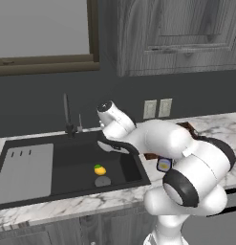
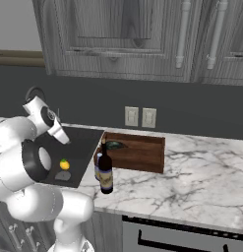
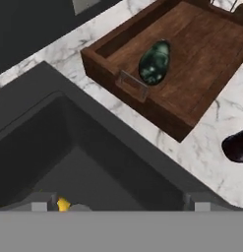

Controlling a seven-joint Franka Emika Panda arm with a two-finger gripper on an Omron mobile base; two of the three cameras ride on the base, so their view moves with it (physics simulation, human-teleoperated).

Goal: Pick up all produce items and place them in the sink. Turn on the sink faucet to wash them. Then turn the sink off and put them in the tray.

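The yellow lemon-like fruit (image 1: pixel 99 169) (image 2: pixel 64 164) (image 3: pixel 63 204) lies on the floor of the dark sink (image 1: pixel 67 165) (image 2: pixel 78 140) (image 3: pixel 49 142), just beside the round drain (image 1: pixel 102 181). The dark green oval item (image 2: pixel 114 145) (image 3: pixel 155 61) rests inside the brown wooden tray (image 2: pixel 140 158) (image 3: pixel 201 54) on the counter right of the sink. My gripper (image 1: pixel 114 146) (image 2: pixel 61 135) (image 3: pixel 120 204) hovers over the sink's right side, open, with nothing between its fingers. The thin faucet (image 1: pixel 67 115) stands behind the basin with its small lever (image 1: pixel 80 123) beside it.
A dark wine bottle (image 2: pixel 106 172) (image 3: pixel 236 145) and a small blue-capped bottle (image 1: pixel 164 165) stand on the marble counter in front of the tray, right of the sink. The lighter drainboard (image 1: pixel 24 172) takes up the sink's left part. Wall outlets (image 2: pixel 140 117) and cabinets are behind and above.
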